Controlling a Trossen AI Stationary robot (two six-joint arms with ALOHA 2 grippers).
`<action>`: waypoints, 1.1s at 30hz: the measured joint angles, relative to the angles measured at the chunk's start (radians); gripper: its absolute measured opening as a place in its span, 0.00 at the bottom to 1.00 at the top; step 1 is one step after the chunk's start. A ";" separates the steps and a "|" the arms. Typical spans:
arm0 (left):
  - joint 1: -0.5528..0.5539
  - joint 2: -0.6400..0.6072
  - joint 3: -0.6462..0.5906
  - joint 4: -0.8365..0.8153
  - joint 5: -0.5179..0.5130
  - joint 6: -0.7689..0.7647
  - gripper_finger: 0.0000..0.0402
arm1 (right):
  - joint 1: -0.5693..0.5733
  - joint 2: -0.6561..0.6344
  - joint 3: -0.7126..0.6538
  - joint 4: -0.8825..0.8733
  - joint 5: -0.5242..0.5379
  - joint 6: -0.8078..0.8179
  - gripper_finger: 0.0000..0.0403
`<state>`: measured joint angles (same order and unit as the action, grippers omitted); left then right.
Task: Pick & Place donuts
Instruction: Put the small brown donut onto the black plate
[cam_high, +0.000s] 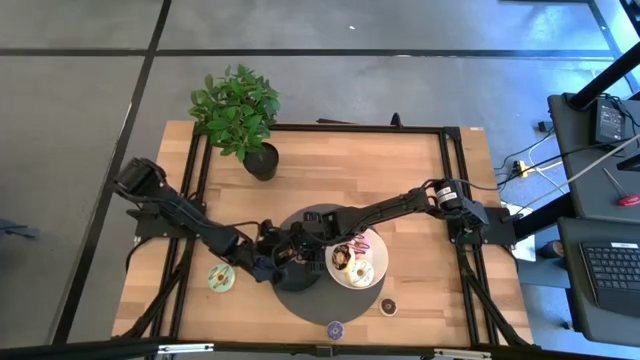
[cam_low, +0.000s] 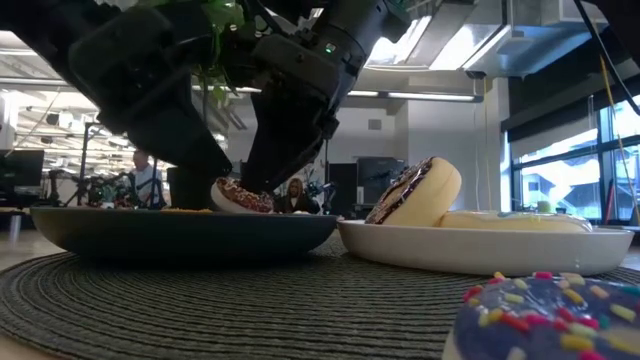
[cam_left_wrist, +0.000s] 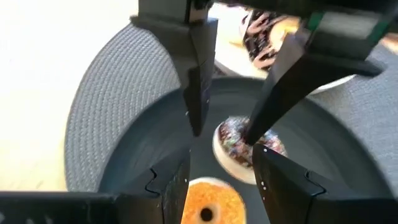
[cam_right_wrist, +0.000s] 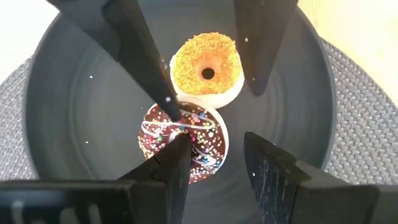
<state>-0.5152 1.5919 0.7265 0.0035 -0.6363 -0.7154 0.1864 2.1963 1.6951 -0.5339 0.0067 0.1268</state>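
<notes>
A chocolate sprinkled donut (cam_right_wrist: 186, 146) and an orange mini donut (cam_right_wrist: 208, 68) lie on the dark grey plate (cam_high: 300, 275). In the low view the chocolate donut (cam_low: 240, 195) sits tilted. My left gripper (cam_left_wrist: 214, 180) is open, with a finger on either side of the orange donut (cam_left_wrist: 208, 200). My right gripper (cam_right_wrist: 216, 140) is open above the chocolate donut. Other donuts (cam_high: 355, 262) sit on the white plate (cam_high: 381, 262). On the table are a green donut (cam_high: 221, 278), a purple mini (cam_high: 335, 328) and a brown mini (cam_high: 388, 306). My right gripper has one fingertip (cam_left_wrist: 252, 134) on the chocolate donut's iced top (cam_left_wrist: 236, 146), coming from above and pointing down. Its other finger stands clear of the donut, over the bare plate. The donut rests on the grey plate, tilted. My left gripper: whether its fingers touch the orange donut, I cannot tell.
Both plates stand on a round woven mat (cam_high: 300, 300). A potted plant (cam_high: 238, 110) stands at the table's far left. A chocolate-iced donut (cam_low: 415, 192) leans on a pale one (cam_low: 510, 220) on the white plate. The two grippers' fingers are close together over the grey plate.
</notes>
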 joint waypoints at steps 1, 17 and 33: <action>0.000 0.005 0.000 -0.001 -0.002 0.000 0.42 | 0.000 0.000 0.000 0.000 0.000 0.000 0.37; 0.003 0.011 0.000 -0.005 0.000 0.000 0.42 | 0.000 0.000 0.000 0.000 0.000 0.001 0.37; 0.003 0.011 0.000 -0.011 0.000 0.021 0.42 | 0.000 0.000 0.000 -0.007 0.000 0.049 0.37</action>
<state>-0.5125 1.6032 0.7265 -0.0074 -0.6361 -0.6948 0.1864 2.1963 1.6951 -0.5412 0.0063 0.1761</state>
